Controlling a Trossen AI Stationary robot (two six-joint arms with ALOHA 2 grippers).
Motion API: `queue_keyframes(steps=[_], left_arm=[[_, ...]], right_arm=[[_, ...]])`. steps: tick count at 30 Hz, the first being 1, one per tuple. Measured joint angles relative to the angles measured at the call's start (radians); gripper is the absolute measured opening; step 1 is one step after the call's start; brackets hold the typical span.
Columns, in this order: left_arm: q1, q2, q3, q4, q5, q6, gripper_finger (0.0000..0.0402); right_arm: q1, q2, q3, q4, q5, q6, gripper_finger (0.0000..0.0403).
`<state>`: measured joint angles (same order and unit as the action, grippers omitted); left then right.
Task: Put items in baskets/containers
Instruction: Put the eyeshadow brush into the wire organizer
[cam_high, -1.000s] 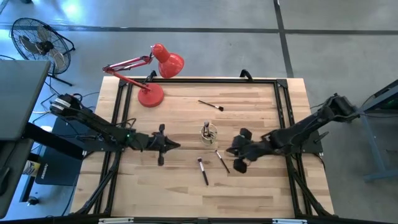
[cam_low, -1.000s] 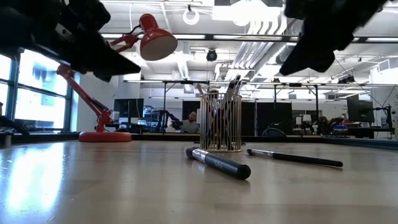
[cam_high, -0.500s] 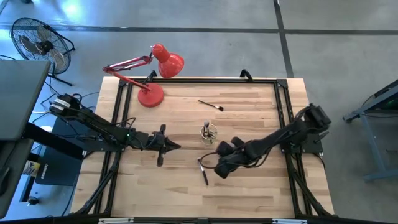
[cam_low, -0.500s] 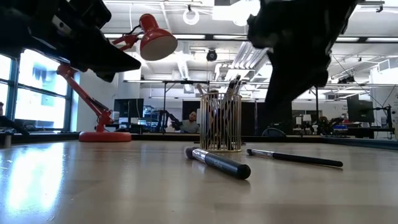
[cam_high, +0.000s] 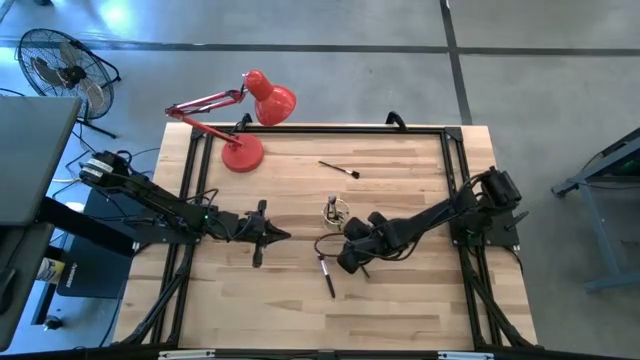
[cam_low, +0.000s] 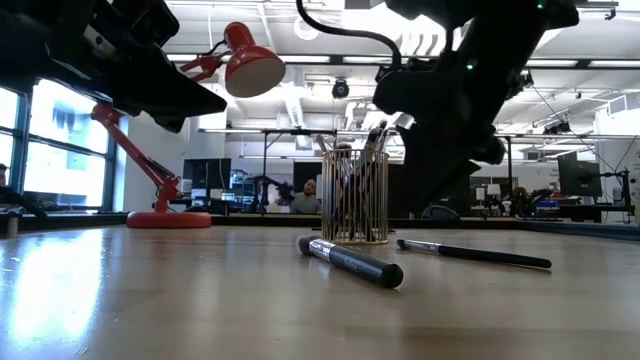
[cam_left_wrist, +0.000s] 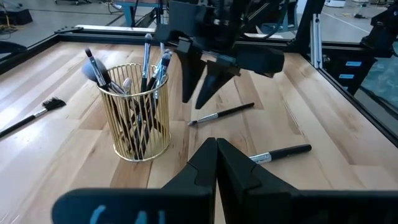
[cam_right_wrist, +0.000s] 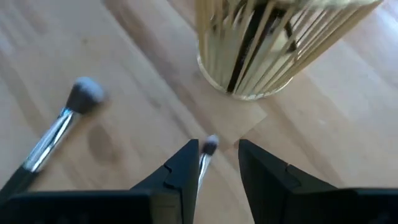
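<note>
Three brushes lie on the table around the gold wire cup (cam_left_wrist: 136, 118): we see a thin brush (cam_left_wrist: 222, 114) and a thick dark brush (cam_left_wrist: 280, 154) just beside the cup, and a third brush (cam_high: 339, 169) well apart from it, toward the red lamp (cam_high: 243, 118). The cup itself holds several brushes upright. The right gripper (cam_right_wrist: 214, 163) hangs low beside the cup with its jaws spread over the thin brush's tip, while the left gripper (cam_left_wrist: 216, 149) waits near the cup with jaws pressed together.

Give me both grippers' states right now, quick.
Left gripper: shut, holding nothing, waiting left of the gold wire cup.
Right gripper: open, fingers either side of a thin brush on the table, not gripping it yet.
</note>
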<state>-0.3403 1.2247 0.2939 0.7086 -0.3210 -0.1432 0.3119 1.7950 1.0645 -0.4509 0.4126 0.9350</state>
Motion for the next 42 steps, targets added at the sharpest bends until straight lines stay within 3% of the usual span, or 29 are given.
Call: queue_keyframes(steps=[12, 26, 32, 38, 42], left_arm=[[0.0, 0.0, 0.0, 0.0, -0.003, -0.001, 0.0], [0.0, 0.001, 0.0, 0.0, -0.003, -0.011, 0.0], [0.0, 0.001, 0.0, 0.0, -0.003, -0.011, 0.0], [0.0, 0.001, 0.0, 0.0, -0.003, -0.013, 0.0], [0.0, 0.001, 0.0, -0.001, -0.003, -0.019, 0.0]], right_arm=[[-0.013, 0.003, 0.0, 0.029, 0.004, 0.027, 0.0103], [-0.01, 0.092, 0.0, 0.065, -0.034, 0.027, 0.0099], [-0.011, 0.098, 0.0, 0.065, -0.041, 0.002, 0.0067], [-0.01, 0.105, 0.002, 0.072, -0.066, -0.055, 0.0009], [0.002, 0.105, 0.003, 0.073, -0.101, -0.105, 0.001]])
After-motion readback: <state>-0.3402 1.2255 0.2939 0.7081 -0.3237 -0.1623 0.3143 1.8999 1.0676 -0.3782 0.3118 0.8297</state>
